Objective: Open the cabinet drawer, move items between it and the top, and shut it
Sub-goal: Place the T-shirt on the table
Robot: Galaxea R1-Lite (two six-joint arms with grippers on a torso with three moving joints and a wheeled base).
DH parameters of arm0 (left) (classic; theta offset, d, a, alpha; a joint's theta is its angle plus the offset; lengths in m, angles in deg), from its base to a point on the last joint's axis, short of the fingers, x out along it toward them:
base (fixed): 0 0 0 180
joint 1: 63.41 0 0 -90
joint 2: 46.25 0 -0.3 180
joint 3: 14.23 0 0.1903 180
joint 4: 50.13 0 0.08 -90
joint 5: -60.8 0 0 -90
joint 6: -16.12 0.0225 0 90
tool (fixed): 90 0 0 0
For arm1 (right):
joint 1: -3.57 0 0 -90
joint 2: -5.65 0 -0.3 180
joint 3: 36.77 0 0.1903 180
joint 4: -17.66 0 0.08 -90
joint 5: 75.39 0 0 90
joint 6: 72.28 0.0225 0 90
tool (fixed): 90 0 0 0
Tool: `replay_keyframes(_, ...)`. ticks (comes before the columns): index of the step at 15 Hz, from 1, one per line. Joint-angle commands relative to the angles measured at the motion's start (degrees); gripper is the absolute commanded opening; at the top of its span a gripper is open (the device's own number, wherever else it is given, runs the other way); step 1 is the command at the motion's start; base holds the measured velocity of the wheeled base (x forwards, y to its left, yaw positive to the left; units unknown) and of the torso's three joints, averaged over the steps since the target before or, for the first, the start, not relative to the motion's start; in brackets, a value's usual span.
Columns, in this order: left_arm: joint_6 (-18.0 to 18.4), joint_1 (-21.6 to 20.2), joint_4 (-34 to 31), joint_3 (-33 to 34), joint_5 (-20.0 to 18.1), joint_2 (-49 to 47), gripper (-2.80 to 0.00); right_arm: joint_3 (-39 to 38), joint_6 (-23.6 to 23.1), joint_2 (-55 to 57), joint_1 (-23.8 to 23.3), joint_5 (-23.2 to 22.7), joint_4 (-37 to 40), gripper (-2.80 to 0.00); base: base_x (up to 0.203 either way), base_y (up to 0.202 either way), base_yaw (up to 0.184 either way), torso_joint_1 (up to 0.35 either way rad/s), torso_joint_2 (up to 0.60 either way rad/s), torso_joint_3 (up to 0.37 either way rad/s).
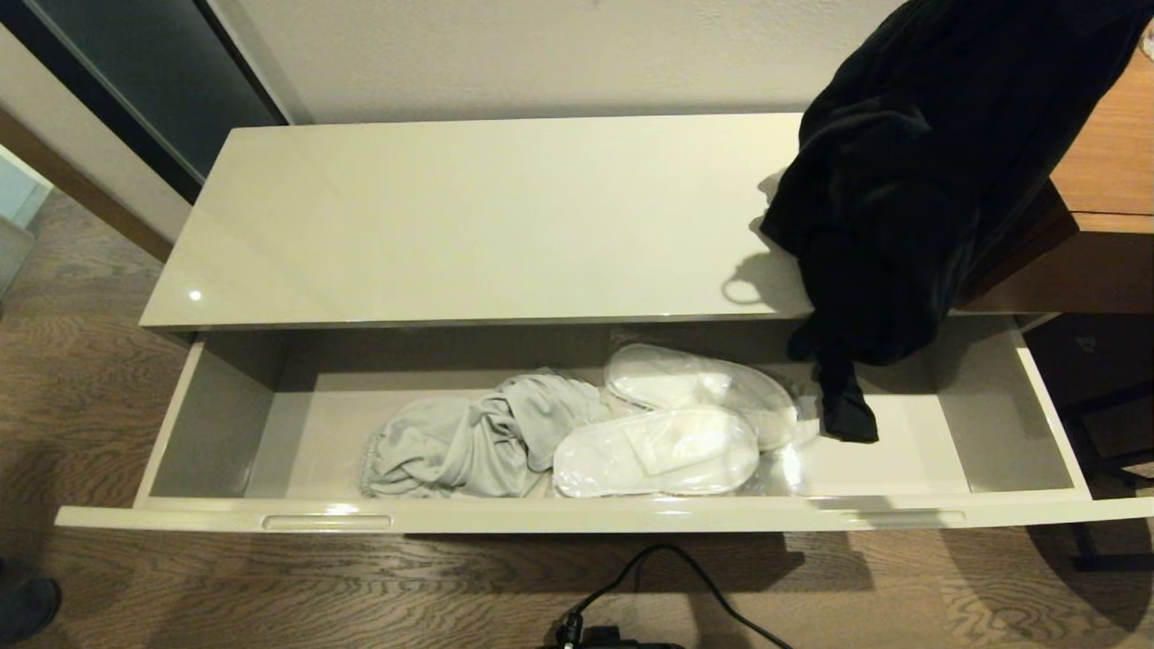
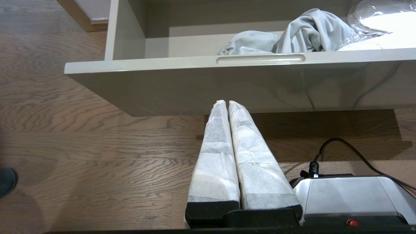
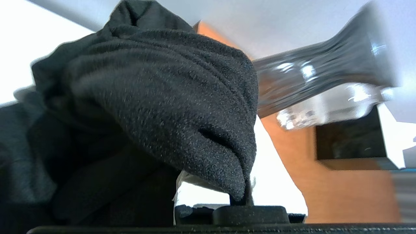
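My right gripper (image 3: 242, 198) clamps the black garment (image 1: 911, 180) above the glossy cream top (image 1: 487, 216); left gripper (image 2: 227, 103) pinched closed over wood floor (image 2: 81, 146), facing the open drawer (image 1: 577, 516).

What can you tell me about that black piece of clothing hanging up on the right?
The black garment is a soft, fuzzy, matte fabric, bunched into heavy folds. It hangs in the air over the right end of the glossy cream cabinet top, throwing a shadow on it. A narrow tail droops down into the open drawer, near the white slippers. In the right wrist view the cloth drapes over the right claw, which is pinched on a fold.
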Motion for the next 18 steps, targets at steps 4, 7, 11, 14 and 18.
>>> replay_keyframes(4, 0.01, -0.02, 0.0, 0.0, 0.01, -0.09, -2.8, 0.04, -1.39, -2.94, 0.19, 0.24, -1.34, -2.8, 0.0, 0.0, 0.0, 0.0, 0.0, 0.0)
replay_keyframes(7, 0.06, -0.02, 0.0, 0.0, 0.01, -0.09, -2.8, 0.04, -3.59, -5.41, 2.04, 0.32, -1.28, -2.8, 0.0, 0.0, 0.0, 0.0, 0.0, 0.0)
replay_keyframes(11, 0.01, -0.02, 0.0, 0.0, 0.01, -0.09, -2.8, 0.04, -5.88, -6.8, 2.3, -0.2, -1.16, -2.8, 0.0, 0.0, 0.0, 0.0, 0.0, 0.0)
replay_keyframes(14, 0.01, -0.02, 0.0, 0.0, 0.01, -0.09, -2.8, 0.04, -5.88, -4.63, 2.22, -0.16, -1.54, -2.8, 0.0, 0.0, 0.0, 0.0, 0.0, 0.0)
replay_keyframes(18, 0.01, -0.02, 0.0, 0.0, 0.01, -0.09, -2.8, -0.03, -5.88, 1.5, 0.35, 0.06, -5.7, -2.8, 0.0, 0.0, 0.0, 0.0, 0.0, 0.0)
